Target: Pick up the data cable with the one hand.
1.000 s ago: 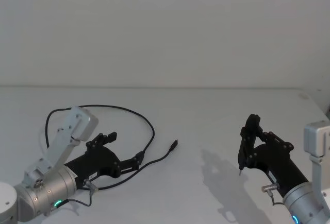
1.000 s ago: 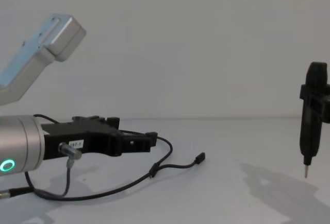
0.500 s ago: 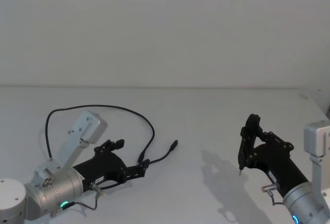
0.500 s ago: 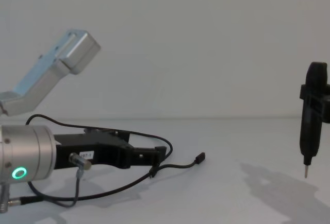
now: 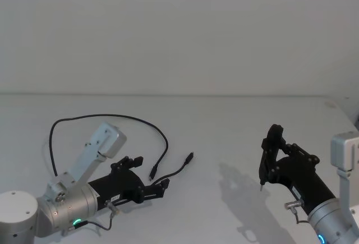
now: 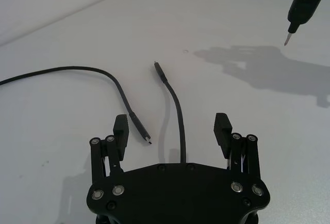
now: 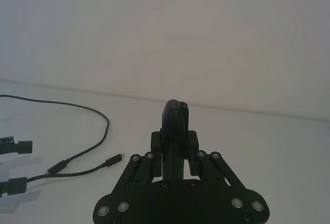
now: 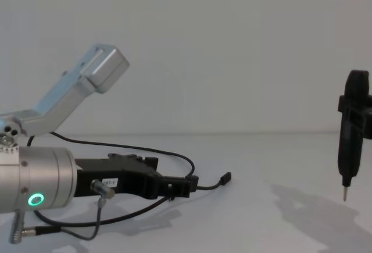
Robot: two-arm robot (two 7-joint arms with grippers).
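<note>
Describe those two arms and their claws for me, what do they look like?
Each arm ends in a silver cylindrical wrist with a glowing ring light, green on the left and blue on the right, and an angled grey metal bracket. The left gripper and right gripper are flat, black, two-fingered claws of hinged bars dotted with silver screws. The left one carries a small white label.
</note>
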